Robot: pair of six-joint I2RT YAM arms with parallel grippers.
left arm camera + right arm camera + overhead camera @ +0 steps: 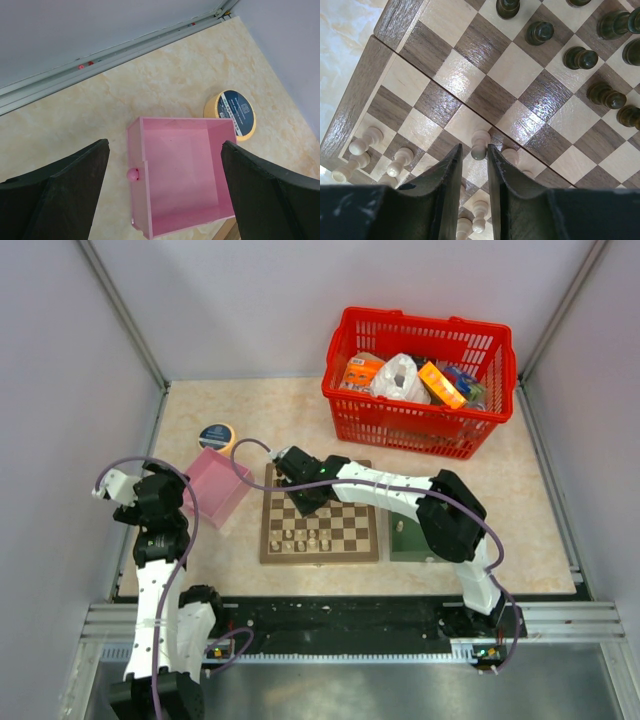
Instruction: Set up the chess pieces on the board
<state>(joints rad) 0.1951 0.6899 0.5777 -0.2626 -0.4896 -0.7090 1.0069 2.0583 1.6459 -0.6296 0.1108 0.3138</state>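
Note:
The board lies mid-table and fills the right wrist view. Dark brown chess pieces stand at the upper right there, and cream pieces at the lower left. My right gripper hangs over the board's middle. In its own view the jaws are narrowly apart around the head of a cream pawn, with a small gap on the left side. My left gripper is wide open and empty beside the pink box, left of the board.
The pink box is open and empty, just left of the board. A yellow tape roll lies behind it. A red basket of packets stands at the back right. A green tray sits right of the board.

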